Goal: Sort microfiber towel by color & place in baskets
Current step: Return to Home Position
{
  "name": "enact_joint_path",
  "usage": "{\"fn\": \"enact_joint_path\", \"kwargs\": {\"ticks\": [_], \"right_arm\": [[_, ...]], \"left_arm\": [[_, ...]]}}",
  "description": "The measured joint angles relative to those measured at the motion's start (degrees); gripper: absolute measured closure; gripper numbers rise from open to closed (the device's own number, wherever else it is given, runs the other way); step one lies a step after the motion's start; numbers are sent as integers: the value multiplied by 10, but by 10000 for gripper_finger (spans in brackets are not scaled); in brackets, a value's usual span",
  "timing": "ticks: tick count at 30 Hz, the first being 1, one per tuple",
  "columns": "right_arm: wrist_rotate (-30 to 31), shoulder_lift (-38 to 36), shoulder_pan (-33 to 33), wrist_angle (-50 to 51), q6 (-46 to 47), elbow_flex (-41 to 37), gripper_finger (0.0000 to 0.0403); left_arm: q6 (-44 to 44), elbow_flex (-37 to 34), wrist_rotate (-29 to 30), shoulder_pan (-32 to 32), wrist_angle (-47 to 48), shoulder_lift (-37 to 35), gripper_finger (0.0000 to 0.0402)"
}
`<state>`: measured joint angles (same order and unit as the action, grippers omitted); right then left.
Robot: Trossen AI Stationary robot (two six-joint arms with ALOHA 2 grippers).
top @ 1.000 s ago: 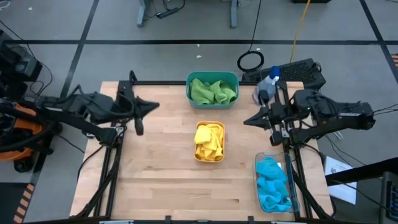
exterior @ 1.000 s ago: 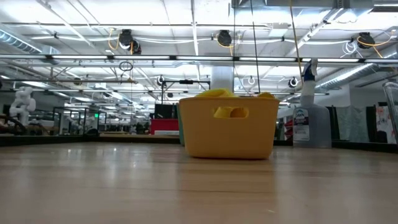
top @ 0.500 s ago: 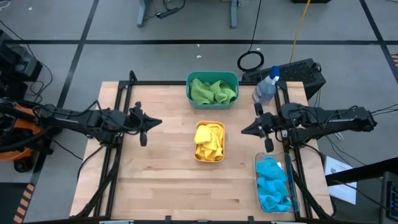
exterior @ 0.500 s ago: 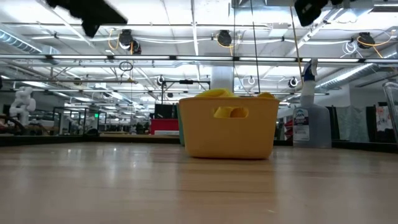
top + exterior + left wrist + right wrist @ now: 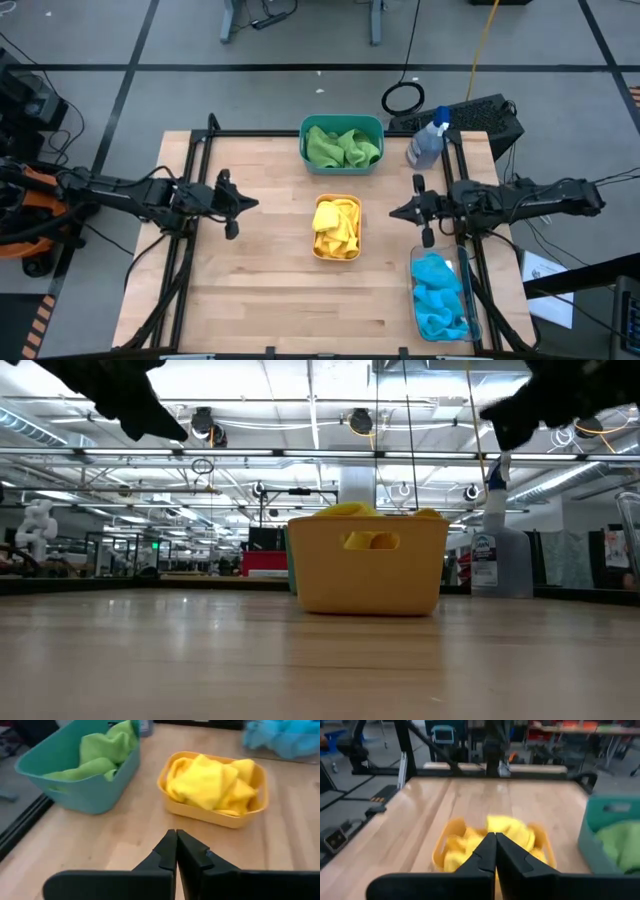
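Note:
The green towels (image 5: pixel 343 147) lie in the teal basket (image 5: pixel 305 135) at the table's far middle. The yellow towels (image 5: pixel 336 226) lie in the orange basket (image 5: pixel 340 255) at the centre; they also show in the left wrist view (image 5: pixel 212 782). The blue towels (image 5: pixel 439 295) lie in the clear basket (image 5: pixel 470 318) at the near right. My left gripper (image 5: pixel 256 199) is shut and empty above the table, left of the orange basket. My right gripper (image 5: pixel 391 212) is shut and empty, right of the orange basket.
A clear spray bottle with a blue top (image 5: pixel 427 143) stands at the table's far right corner, just behind my right arm. Bare wood lies on the near left of the table (image 5: pixel 250 290).
Both arms have stretched out and come down lower over the table, each moving a little toward the table's near edge. Both grippers stay shut and empty. The towels and baskets have not moved.

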<state>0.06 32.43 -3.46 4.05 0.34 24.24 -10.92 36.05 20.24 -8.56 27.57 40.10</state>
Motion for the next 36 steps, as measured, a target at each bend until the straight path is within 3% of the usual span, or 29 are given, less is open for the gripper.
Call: {"fn": "enact_joint_path", "kwargs": {"ticks": [3,12,18,36], "right_arm": [[-1,-13,0,-32,13,-47,403],[3,-32,0,-197,18,-155,403],[0,-36,0,-241,17,-202,403],[-1,-43,0,-263,8,-234,403]], "left_arm": [[3,-19,-35,0,-20,-10,398],[7,-145,-117,0,-228,-36,399],[-8,-215,-134,0,-348,-49,400],[10,-324,-141,0,-392,-180,401]]}}
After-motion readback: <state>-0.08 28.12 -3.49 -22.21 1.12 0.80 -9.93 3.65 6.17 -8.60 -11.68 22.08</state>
